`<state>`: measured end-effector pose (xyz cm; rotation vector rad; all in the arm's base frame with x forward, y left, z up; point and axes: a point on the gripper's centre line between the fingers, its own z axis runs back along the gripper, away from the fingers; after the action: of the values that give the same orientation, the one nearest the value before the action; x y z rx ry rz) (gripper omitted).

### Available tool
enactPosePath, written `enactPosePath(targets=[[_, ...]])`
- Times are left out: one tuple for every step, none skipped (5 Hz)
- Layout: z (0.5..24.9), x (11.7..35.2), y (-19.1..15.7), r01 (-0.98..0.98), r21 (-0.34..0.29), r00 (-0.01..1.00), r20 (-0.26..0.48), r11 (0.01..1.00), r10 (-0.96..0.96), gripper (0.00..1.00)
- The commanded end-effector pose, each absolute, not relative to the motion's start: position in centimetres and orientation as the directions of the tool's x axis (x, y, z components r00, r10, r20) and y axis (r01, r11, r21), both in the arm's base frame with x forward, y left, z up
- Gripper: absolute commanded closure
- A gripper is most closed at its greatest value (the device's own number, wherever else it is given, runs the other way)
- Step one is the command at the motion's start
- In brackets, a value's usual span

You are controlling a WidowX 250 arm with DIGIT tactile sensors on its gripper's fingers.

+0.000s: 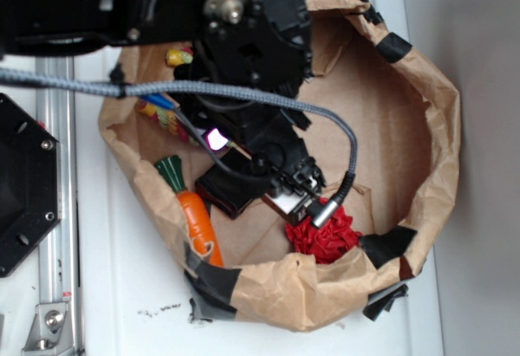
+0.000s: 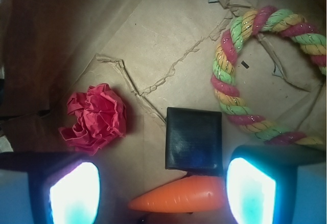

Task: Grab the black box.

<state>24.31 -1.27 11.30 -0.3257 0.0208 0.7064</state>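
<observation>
Nearest in the wrist view: two glowing fingertips (image 2: 75,193) of the hand (image 2: 162,193), spread wide and holding nothing. Between them, low in frame, one orange toy carrot (image 2: 179,194) lying crosswise, touching or just overlapping the near edge of the small flat glossy black box (image 2: 194,138). Box square, so no long axis to favour; sits ahead of the hand and a little toward the right fingertip, not centred in the gap, resting flat on the floor of the crumpled brown paper bag (image 2: 133,40). Left of the box and apart from it, one crumpled red paper flower (image 2: 97,117), about as wide as the box. Farther off to the right, one multicoloured twisted rope ring (image 2: 245,70), near the box's far corner but apparently not touching. Likely needed: a small shift rightward and forward before descending, to straddle the box and clear the carrot. From the exterior view: arm's hand (image 1: 296,189) low inside the bag, over the box (image 1: 223,185), flower (image 1: 325,234) just beside; bag standing on a white tabletop (image 1: 130,291).
</observation>
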Motion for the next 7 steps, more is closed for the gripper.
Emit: enactPosePath(targets=[[1.8, 22.0, -1.6, -0.695, -0.102, 0.718, -0.151, 0.712, 0.679, 0.00], [-0.9, 20.9, -3.8, -0.675, -0.142, 0.735, -0.208, 0.724, 0.645, 0.00], [-2.5, 21.5, -7.6, -0.658, -0.263, 0.753, -0.269, 0.706, 0.601, 0.00], [-0.8, 21.8, -8.2, -0.624, -0.278, 0.782, -0.223, 0.731, 0.582, 1.00], [3.0, 22.1, -5.5, -0.519, -0.242, 0.853, -0.080, 0.820, 0.516, 1.00], [8.0, 22.5, -1.5, -0.403, -0.135, 0.890, 0.172, 0.905, 0.422, 1.00], [12.9, 22.7, 0.2, -0.420, -0.022, 0.844, 0.359, 0.907, 0.399, 1.00]])
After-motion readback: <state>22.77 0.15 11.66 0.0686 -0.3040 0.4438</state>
